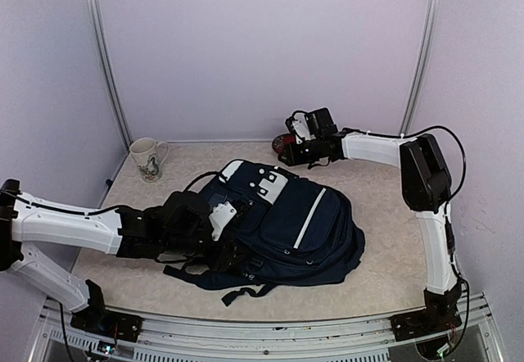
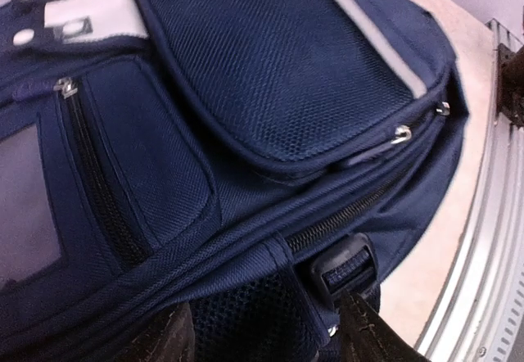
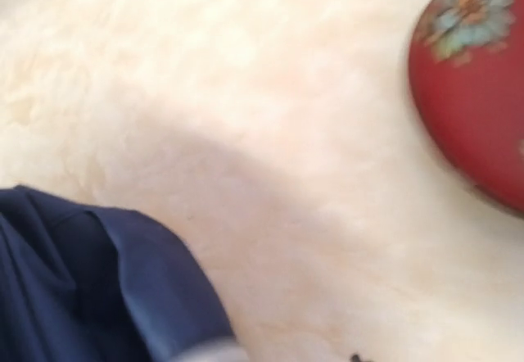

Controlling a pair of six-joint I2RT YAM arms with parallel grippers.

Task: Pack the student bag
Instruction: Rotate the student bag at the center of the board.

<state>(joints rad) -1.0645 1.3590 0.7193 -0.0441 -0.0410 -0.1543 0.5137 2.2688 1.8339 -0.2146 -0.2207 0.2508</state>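
- Dark left fingers (image 2: 368, 333) stood partly apart astride black mesh (image 2: 246, 329) at the near edge of the large navy-blue fabric student bag (image 1: 286, 214); whether they pinched it was unclear.
- That bag lay flat on the pale table (image 1: 385, 247), zips seemingly closed.
- Beyond it the right fingers (image 1: 301, 151) hovered by a red flowered dish (image 3: 475, 92), opening unclear.
- Advisable: clamp firmly before drawing a silver zip pull (image 2: 401, 135).

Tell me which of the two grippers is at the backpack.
The left gripper: its fingers sit against the navy backpack beside a strap buckle. The right gripper is off it, near a red flower-patterned round object.
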